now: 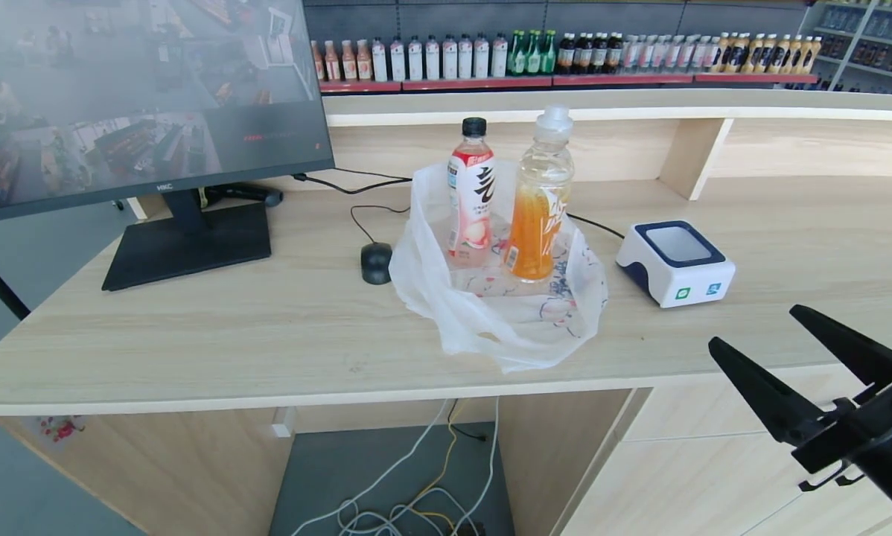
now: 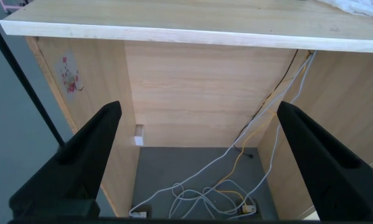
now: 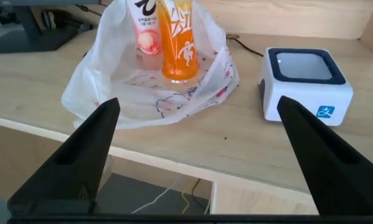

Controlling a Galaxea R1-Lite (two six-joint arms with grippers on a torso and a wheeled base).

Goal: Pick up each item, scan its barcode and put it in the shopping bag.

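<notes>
The pink bottle and orange bottle stand upright in the bag on the counter. The right gripper hangs well apart from them, wide open and empty. The left gripper is also spread and empty.

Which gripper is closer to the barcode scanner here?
Right. The right gripper hangs open off the counter's front edge, just in front of the scanner. The left gripper sits lower, near counter level, farther to the left.
</notes>
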